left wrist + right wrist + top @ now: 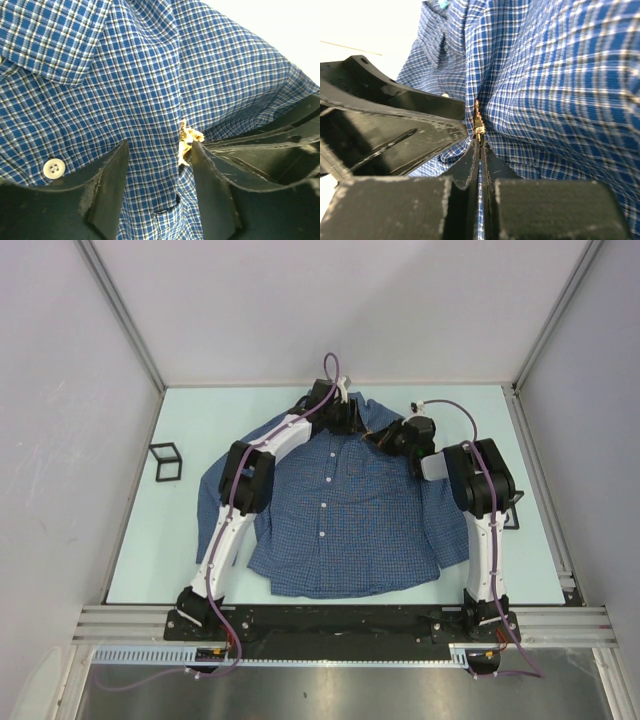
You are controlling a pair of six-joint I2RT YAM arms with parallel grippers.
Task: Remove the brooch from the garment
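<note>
Right pincer (479,139) clamps the brooch (186,142), lengthwise along the garment (340,510) fold; left pincer (160,150) gapes.

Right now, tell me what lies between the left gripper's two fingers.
In the left wrist view, the left gripper spans checked garment cloth with a buttonhole; the brooch sits at the gap's edge, beside one finger.

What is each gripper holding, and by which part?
Right gripper pinches the brooch by its near edge at the fingertips. Left gripper is open astride the shirt, gripping nothing.
</note>
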